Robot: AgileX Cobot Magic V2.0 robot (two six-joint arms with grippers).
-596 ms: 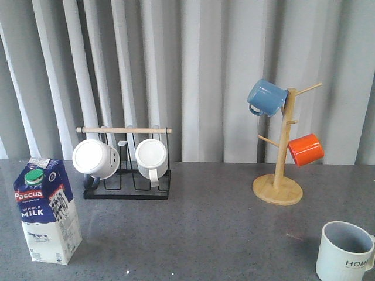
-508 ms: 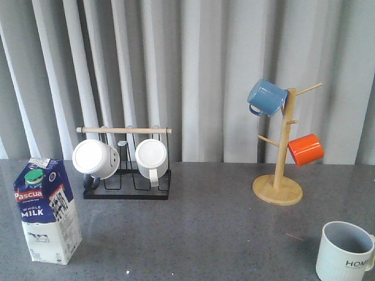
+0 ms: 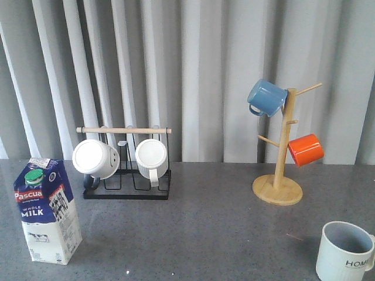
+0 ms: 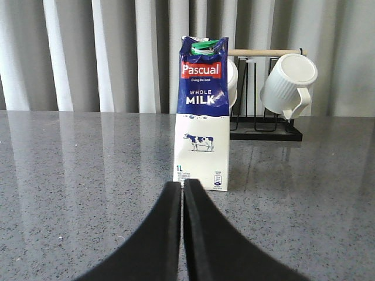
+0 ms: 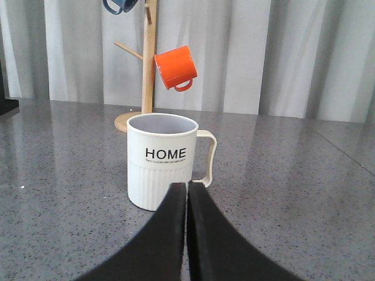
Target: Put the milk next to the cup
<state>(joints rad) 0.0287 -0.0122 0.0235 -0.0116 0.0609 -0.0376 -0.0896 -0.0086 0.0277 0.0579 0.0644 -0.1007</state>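
The milk carton (image 3: pixel 48 211) stands upright near the front left of the grey speckled tabletop (image 3: pixel 193 228), its green cap (image 3: pixel 34 174) on the sloped top and its red "Pascual" band and "WHOLE MILK" text facing forward. In the left wrist view the milk carton (image 4: pixel 203 114) rises just beyond the left gripper (image 4: pixel 182 188), whose two black fingers (image 4: pixel 167 234) are pressed together with only a hairline seam between them, holding nothing and not touching the carton.

The "HOME" cup (image 3: pixel 345 252) sits upright at the far front right of the tabletop, well apart from the carton. In the right wrist view the cup (image 5: pixel 163 168) stands directly ahead of the right gripper (image 5: pixel 187 188), its handle (image 5: pixel 206 158) pointing to one side; the right fingers (image 5: pixel 208 240) are likewise closed against each other and empty. From that view I cannot tell whether the tips touch the cup's ribbed wall.

Behind the carton, a black wire rack (image 3: pixel 126 178) with a wooden bar (image 3: pixel 124 130) carries two white ribbed mugs (image 3: pixel 95 158) lying on their sides. Farther right, a wooden mug tree (image 3: pixel 279 170) holds a blue mug (image 3: pixel 266 97) high up and an orange mug (image 3: pixel 305 149) lower down. A pale pleated curtain (image 3: pixel 193 70) closes off the back.
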